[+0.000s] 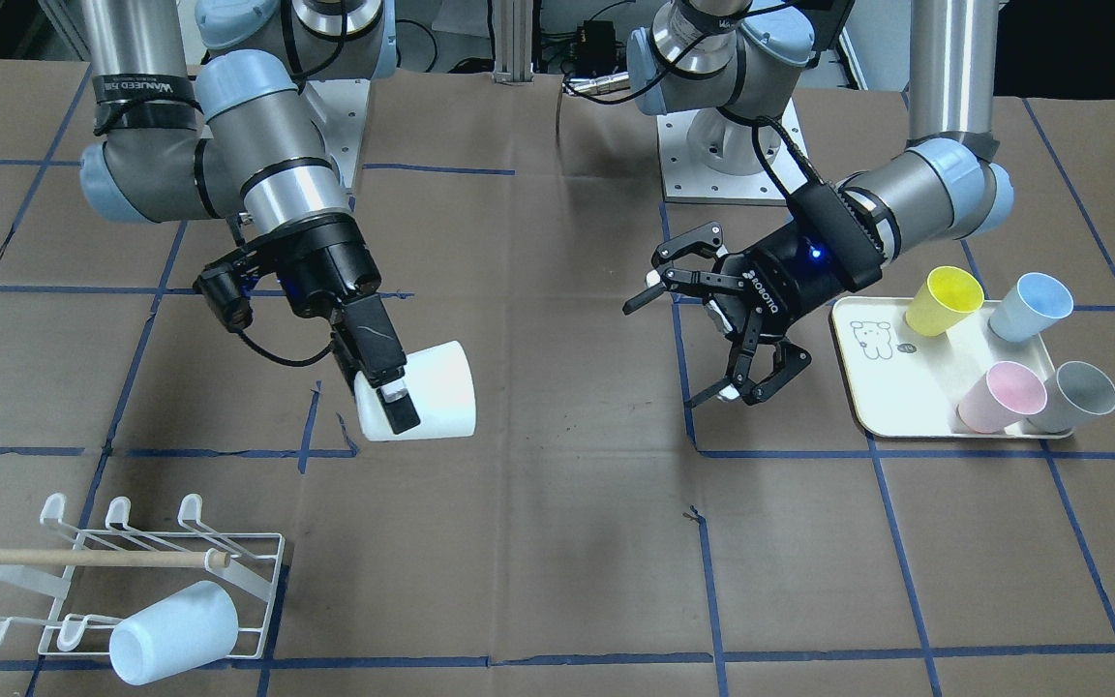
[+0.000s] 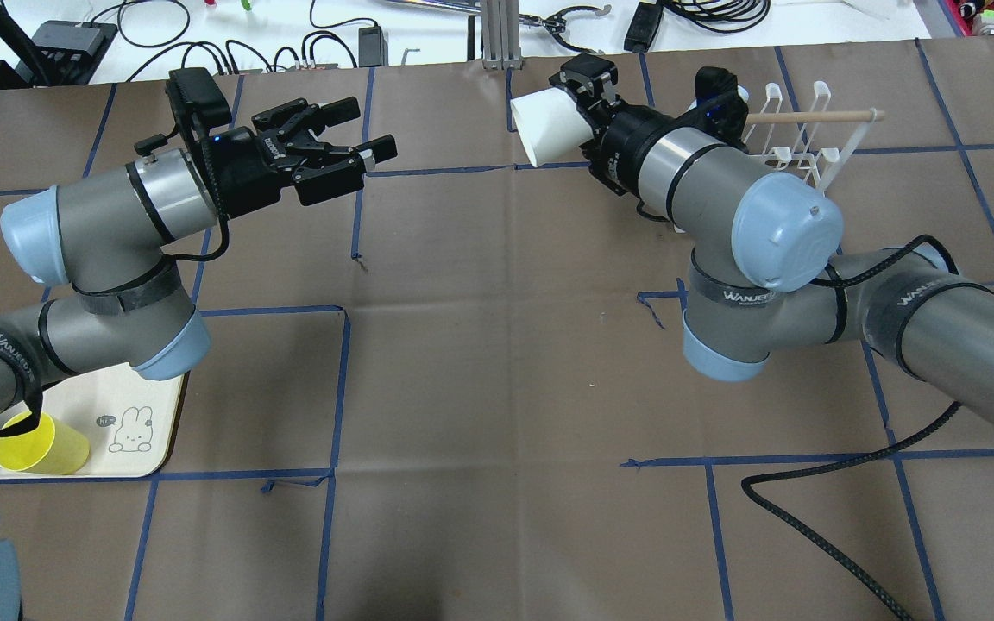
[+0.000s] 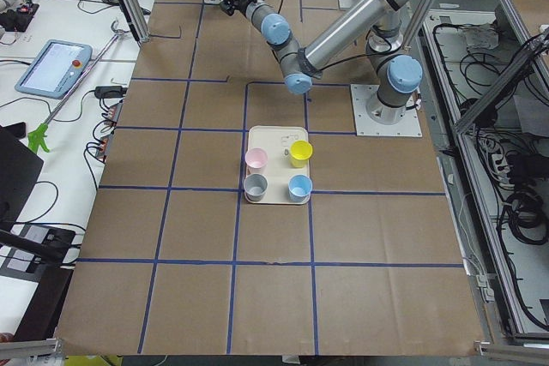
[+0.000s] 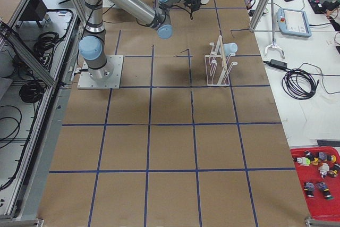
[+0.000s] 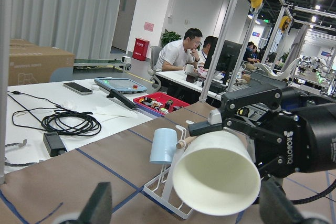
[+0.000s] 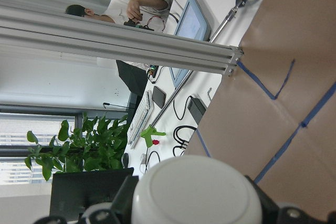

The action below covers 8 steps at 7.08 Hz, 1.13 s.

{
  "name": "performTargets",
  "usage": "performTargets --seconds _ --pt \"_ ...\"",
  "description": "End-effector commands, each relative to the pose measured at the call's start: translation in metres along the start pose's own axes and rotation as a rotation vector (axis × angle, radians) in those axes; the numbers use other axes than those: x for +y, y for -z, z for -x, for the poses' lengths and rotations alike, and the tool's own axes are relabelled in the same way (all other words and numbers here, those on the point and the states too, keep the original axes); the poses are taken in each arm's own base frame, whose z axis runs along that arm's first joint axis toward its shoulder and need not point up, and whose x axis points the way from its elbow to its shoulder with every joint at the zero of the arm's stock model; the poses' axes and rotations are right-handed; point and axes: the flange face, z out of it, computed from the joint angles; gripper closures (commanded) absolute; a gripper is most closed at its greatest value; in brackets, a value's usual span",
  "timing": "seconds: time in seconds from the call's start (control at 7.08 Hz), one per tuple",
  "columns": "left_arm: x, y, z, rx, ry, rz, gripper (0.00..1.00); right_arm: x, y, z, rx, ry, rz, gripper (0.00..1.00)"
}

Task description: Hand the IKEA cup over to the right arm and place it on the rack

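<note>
The right arm's gripper point(image 1: 391, 385), with its two long flat fingers, is closed on the white plastic IKEA cup point(image 1: 434, 387). One finger lies along the cup's outer wall; the other is hidden behind the cup. The cup is held clear of the brown tabletop point(image 1: 557, 561) with blue tape lines, tipped onto its side. Its base faces the right wrist, filling the lower part of the right wrist view point(image 6: 197, 192). Its open mouth faces the left arm, as the left wrist view shows point(image 5: 216, 179).

The left arm's black claw-like gripper point(image 1: 666, 353) has its fingers spread wide and holds nothing. It is level with the cup's mouth, with a clear gap between the two.

The white wire rack point(image 1: 246, 571), with hook-tipped prongs and a light wooden dowel point(image 1: 83, 557), stands on the tabletop. It is near the far edge on the robot's right, well apart from the held cup. A pale blue cup point(image 1: 175, 629) already sits on one of its prongs.

On the robot's left, a cream rectangular tray point(image 1: 882, 387) carries a yellow cup point(image 1: 945, 300), a blue cup point(image 1: 1030, 307), a pink cup point(image 1: 1001, 397) and a grey cup point(image 1: 1080, 397).
</note>
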Motion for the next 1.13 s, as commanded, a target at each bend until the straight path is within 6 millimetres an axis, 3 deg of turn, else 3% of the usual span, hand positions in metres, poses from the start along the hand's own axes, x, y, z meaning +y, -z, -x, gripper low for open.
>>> performTargets --seconds 0.0,0.14,0.42,0.57,0.85,0.99 --pt "-0.049 -0.009 0.038 -0.082 0.047 0.041 0.01 -0.054 0.008 -0.009 0.025 0.339 -0.090 0.81" --pt "-0.063 -0.012 0.055 -0.158 0.072 0.075 0.01 -0.083 0.012 -0.007 0.046 0.562 -0.145 0.83" --pt "-0.086 -0.035 0.068 -0.404 0.150 0.255 0.01 -0.158 0.029 -0.003 0.120 0.940 -0.255 0.83" --pt "-0.093 -0.054 0.069 -0.513 0.185 0.381 0.01 -0.197 0.032 -0.018 0.187 1.054 -0.290 0.83" --pt "-0.097 -0.075 0.057 -0.699 0.270 0.649 0.01 -0.266 0.013 -0.047 0.276 1.217 -0.321 0.83" --pt "-0.096 -0.067 0.045 -0.755 0.369 0.762 0.01 -0.284 -0.004 -0.054 0.282 1.282 -0.328 0.83"
